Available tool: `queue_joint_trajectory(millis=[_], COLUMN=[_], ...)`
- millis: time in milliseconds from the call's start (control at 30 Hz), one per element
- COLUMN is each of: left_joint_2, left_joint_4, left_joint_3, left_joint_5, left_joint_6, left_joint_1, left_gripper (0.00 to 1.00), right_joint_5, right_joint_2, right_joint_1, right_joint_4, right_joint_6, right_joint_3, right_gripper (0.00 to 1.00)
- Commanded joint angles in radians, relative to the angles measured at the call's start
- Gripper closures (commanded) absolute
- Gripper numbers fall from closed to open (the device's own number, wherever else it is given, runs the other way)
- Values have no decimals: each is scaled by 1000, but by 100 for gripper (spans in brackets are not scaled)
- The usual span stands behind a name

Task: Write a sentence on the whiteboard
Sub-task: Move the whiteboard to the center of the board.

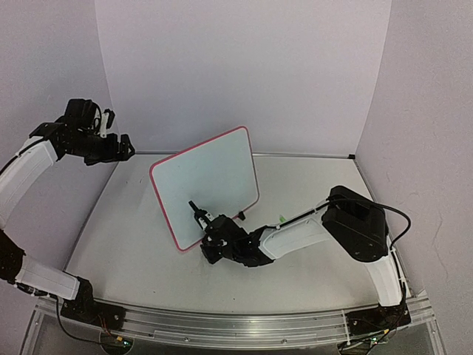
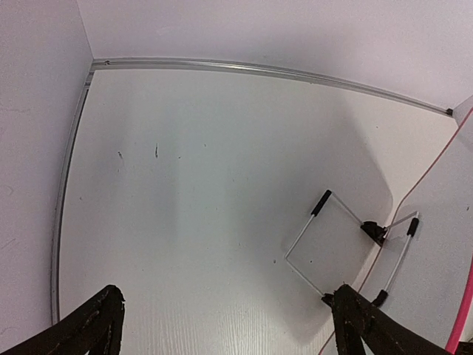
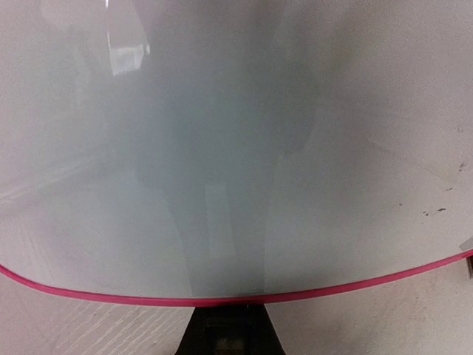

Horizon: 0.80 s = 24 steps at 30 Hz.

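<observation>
Left tool (image 1: 127,148): upper left of the frame, raised beside the wall, jaws spread wide with nothing between them.
Whiteboard (image 1: 211,174): centre of the frame, standing tilted on the bench (image 1: 126,244) on a wire stand (image 2: 322,201), pink frame all round.
Right tool (image 1: 194,207): lower centre, closed tight, its tip at the board's bottom edge; whether it grips anything I cannot tell.
Green bit (image 1: 283,218): right of the board, on the bench.

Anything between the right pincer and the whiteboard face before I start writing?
Nothing visible. The right pincer sits just in front of the whiteboard, low near its pink bottom edge; the face ahead shows only reflections.
</observation>
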Motion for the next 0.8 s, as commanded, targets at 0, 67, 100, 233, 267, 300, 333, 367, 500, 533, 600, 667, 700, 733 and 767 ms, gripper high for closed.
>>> queue_joint_trajectory(millis=[0,67,100,233,267,300,333,367,500,533,600,667,700,733,767], left_joint_2=[-10,-9,-11,-25,-29,-32,-34,-36,-43,-43,-40,-29,-25,-22,-21], left_joint_4=[63,77,85,120,126,132,137,142,158,160,162,157,157,159,163], left_joint_3=[-24,-37,-46,-82,-92,-100,-107,-113,-138,-142,-147,-149,-151,-153,-157], left_joint_5=[-16,-21,-26,-38,-38,-51,-63,-69,-78,-77,-73,-68,-69,-70,-73], left_joint_6=[30,33,35,39,39,39,39,39,36,36,40,45,46,47,48], left_joint_1=[4,5,4,5,4,4,4,4,4,5,4,5,4,4,4], left_gripper=[3,3,3,3,3,3,3,3,3,3,2,2,3,2,2], right_joint_5=[276,296,302,323,327,332,337,346,391,392,388,376,363,349,329], right_joint_2=[44,53,55,62,62,61,60,59,51,46,32,20,12,7,-5], right_joint_1=[-33,-44,-51,-78,-83,-88,-92,-94,-101,-105,-111,-116,-115,-116,-115], right_joint_4=[-125,-146,-158,-195,-200,-204,-208,-213,-230,-231,-231,-231,-231,-231,-230], right_joint_6=[140,162,175,226,235,242,249,254,271,279,294,294,288,283,276], right_joint_3=[67,77,80,89,89,89,88,88,78,70,52,44,41,39,35], right_gripper=[100,100,100,100,100,100,100,100,100,100,100,100,99,93,85])
